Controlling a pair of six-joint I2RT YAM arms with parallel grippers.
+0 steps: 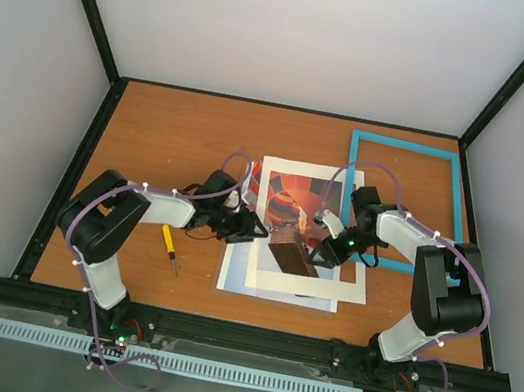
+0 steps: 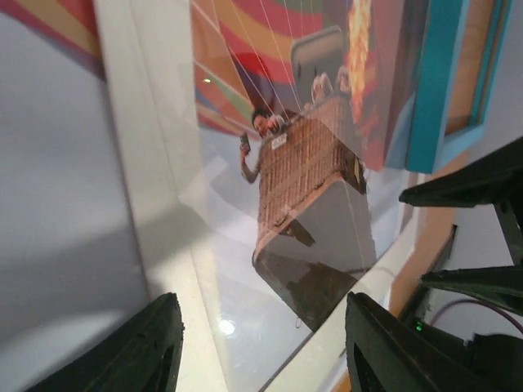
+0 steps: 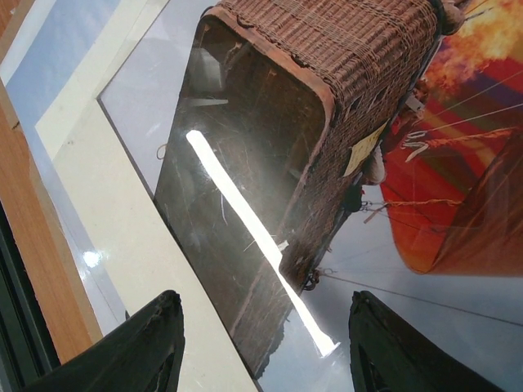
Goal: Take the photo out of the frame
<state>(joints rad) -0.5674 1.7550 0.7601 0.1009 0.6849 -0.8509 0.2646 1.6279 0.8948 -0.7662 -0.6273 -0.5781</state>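
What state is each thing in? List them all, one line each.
Thin turquoise rectangular frame: empty, flat on the wooden table.
Colourful hot-air balloon paper photo: out of the frame, flat, under the mat.
White rectangular mat: lying on the photo.
Yellow-handled screwdriver: lying on the table.
Left gripper: open, above the photo, holding nothing.
Right gripper: open, above the photo, holding nothing.
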